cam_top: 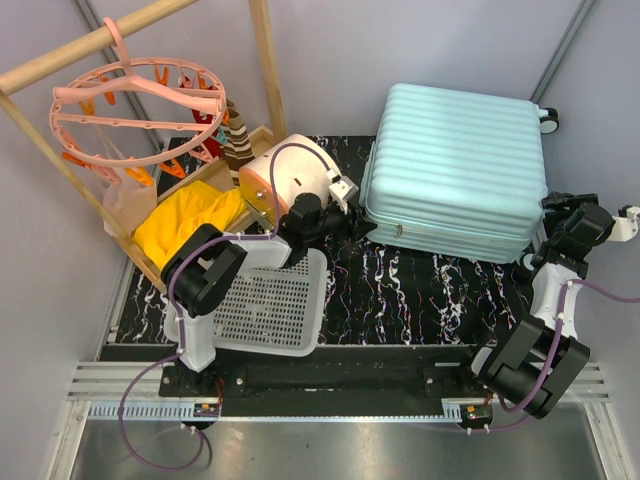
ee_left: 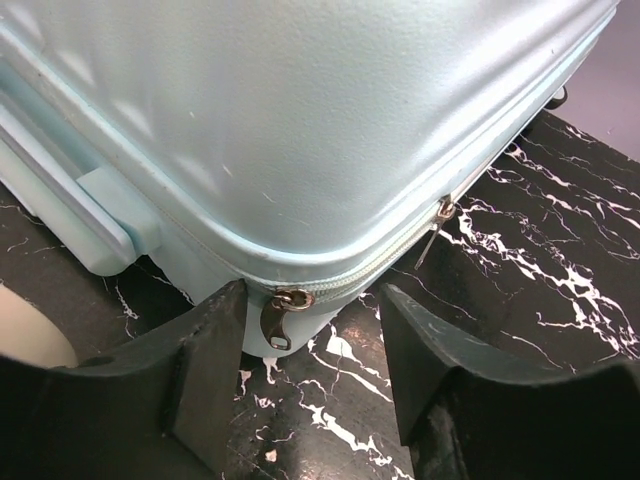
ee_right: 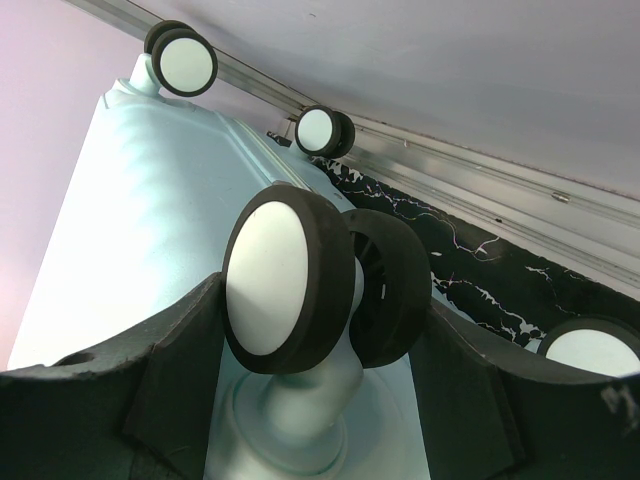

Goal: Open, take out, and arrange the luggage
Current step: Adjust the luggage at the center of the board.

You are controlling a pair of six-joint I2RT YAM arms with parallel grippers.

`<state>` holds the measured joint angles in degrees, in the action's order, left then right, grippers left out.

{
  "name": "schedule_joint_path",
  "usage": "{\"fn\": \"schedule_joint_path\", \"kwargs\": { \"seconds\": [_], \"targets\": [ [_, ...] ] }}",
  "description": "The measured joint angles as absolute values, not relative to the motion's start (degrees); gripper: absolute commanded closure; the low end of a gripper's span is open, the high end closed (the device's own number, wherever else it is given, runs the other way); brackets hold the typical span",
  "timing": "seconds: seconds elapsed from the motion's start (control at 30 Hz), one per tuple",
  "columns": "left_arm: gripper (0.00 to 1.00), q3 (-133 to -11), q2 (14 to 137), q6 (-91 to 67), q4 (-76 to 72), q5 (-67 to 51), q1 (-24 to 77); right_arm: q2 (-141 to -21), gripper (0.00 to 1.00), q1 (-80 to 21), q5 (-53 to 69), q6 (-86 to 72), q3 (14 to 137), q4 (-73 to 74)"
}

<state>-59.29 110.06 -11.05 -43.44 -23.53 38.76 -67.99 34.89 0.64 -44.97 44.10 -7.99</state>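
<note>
The luggage [cam_top: 455, 170], a pale mint-blue ribbed hard-shell case, lies flat and zipped shut at the back right of the black marble mat. My left gripper [cam_top: 345, 222] is at its near left corner. In the left wrist view the left gripper [ee_left: 312, 345] is open, and a brown zipper pull [ee_left: 275, 318] hangs between its fingers close to the left finger [ee_left: 205, 370], ungripped. A second pull [ee_left: 440, 215] sits further along the zip. My right gripper [ee_right: 322, 300] at the case's right side [cam_top: 553, 240] is closed around a black-and-white double wheel [ee_right: 285, 280], with both fingers touching it.
A white perforated basket [cam_top: 268, 310] lies in front of the left arm. Behind it stand a cream-and-orange drawer box [cam_top: 290, 180], a wooden tray with yellow cloth [cam_top: 185, 225], and a wooden rack [cam_top: 268, 70] carrying a pink peg hanger [cam_top: 135, 105]. Walls close in on both sides.
</note>
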Motion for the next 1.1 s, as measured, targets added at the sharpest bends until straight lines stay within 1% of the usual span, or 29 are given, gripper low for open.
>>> {"fn": "schedule_joint_path", "kwargs": {
  "seconds": [0.07, 0.17, 0.2, 0.27, 0.3, 0.4, 0.73, 1.1],
  "targets": [
    [0.53, -59.3, 110.1, -11.3, -43.4, -23.0, 38.8, -68.0, 0.98, 34.9, 0.6, -44.9, 44.1, -8.0],
    [0.63, -59.5, 110.3, -11.6, -43.4, -21.9, 38.7, -68.0, 0.98, 34.9, 0.7, -44.8, 44.1, -8.1],
    [0.72, -59.5, 110.3, -11.8, -43.4, -21.9, 38.7, -68.0, 0.98, 34.9, 0.7, -44.8, 44.1, -8.1],
    [0.80, -59.5, 110.3, -12.2, -43.2, -22.0, 38.6, -68.0, 0.98, 34.9, 0.6, -44.8, 44.1, -8.1],
    [0.89, -59.5, 110.3, -12.3, -43.0, -22.1, 38.5, -68.0, 0.98, 34.9, 0.6, -44.8, 44.1, -8.3],
    [1.00, -59.5, 110.2, -12.8, -42.8, -22.0, 38.3, -68.0, 0.98, 34.9, 0.5, -44.8, 44.0, -8.4],
    [1.00, -59.5, 110.0, -14.2, -42.5, -21.3, 38.2, -68.0, 0.98, 34.9, 0.5, -44.8, 44.0, -8.4],
    [1.00, -58.5, 108.9, -16.1, -42.3, -15.1, 38.7, -67.3, 0.98, 34.9, 2.0, -43.4, 43.6, -8.1]
  ]
}}
